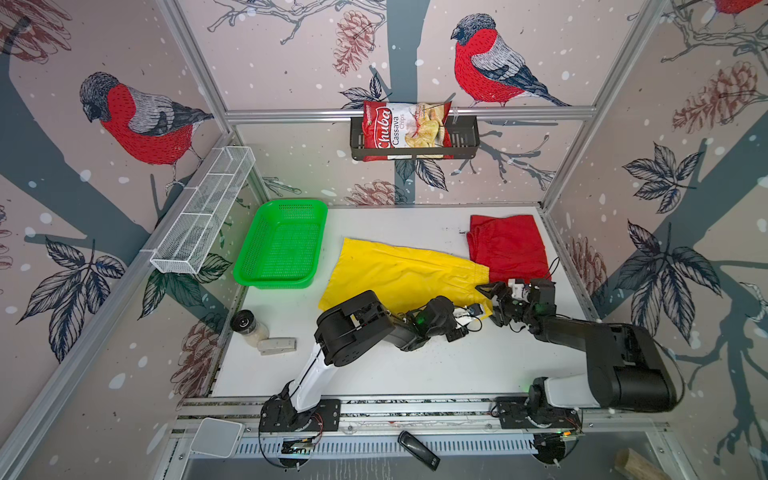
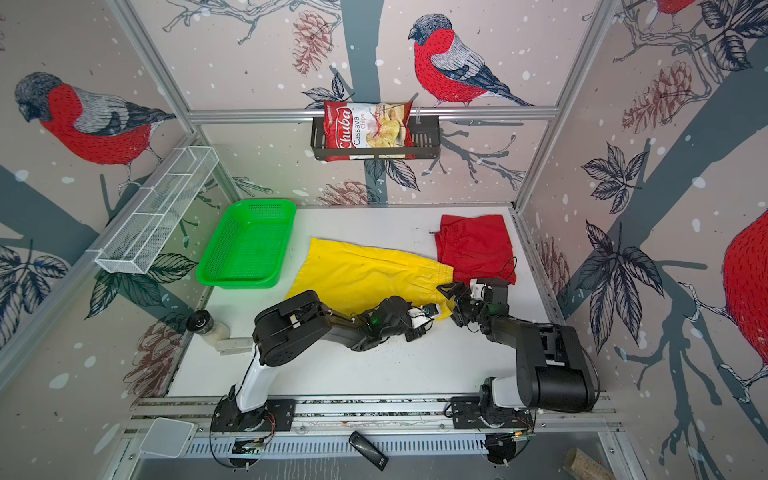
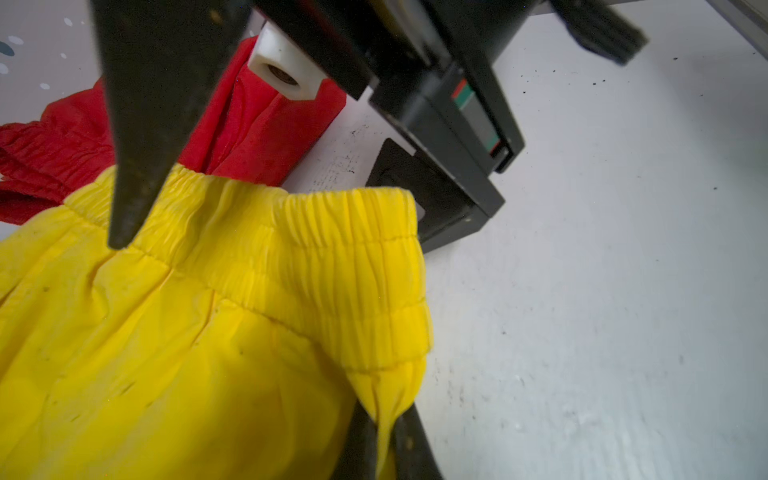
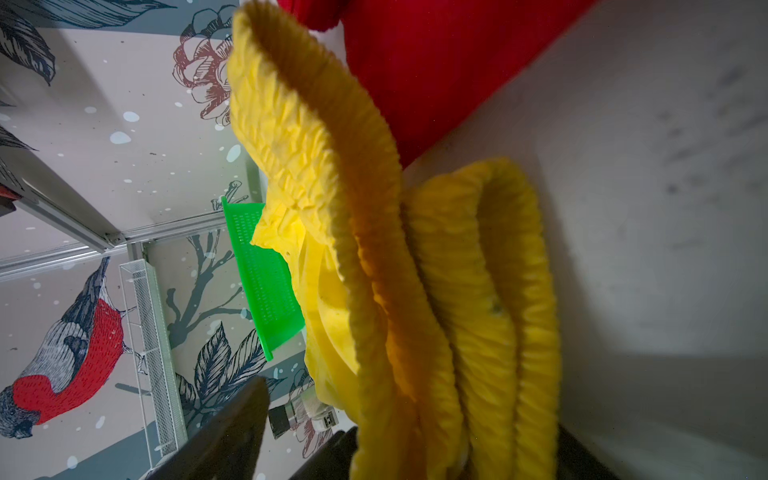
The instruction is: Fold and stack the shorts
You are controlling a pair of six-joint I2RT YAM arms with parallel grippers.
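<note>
White desk [image 1: 415, 365] gives you plenty of bare room, so space is not your worry; the cloth is. The yellow shorts [image 1: 399, 274] lie spread across the middle. One leg hem is near the basket [image 1: 291, 203], and the waistband [image 3: 332, 232] end on the right lies against, seemingly over, the near edge of the red shorts [image 1: 509, 245]. Those sit at the far right and look already folded. Any drag on the yellow could pull that red pair askew, I judge.

Your right tool [image 4: 415, 415] stands wide, jaws astride the bunched waistband without gripping it. If it shuts there, it may take several layers at once, or a bit of red.

Your left tool [image 3: 384, 440] is clamped on a small pinch at the corner of the yellow waistband. So little cloth in the bite may slip out under a lift, and lifting from that one corner alone would let the rest sag and spoil the fold
</note>
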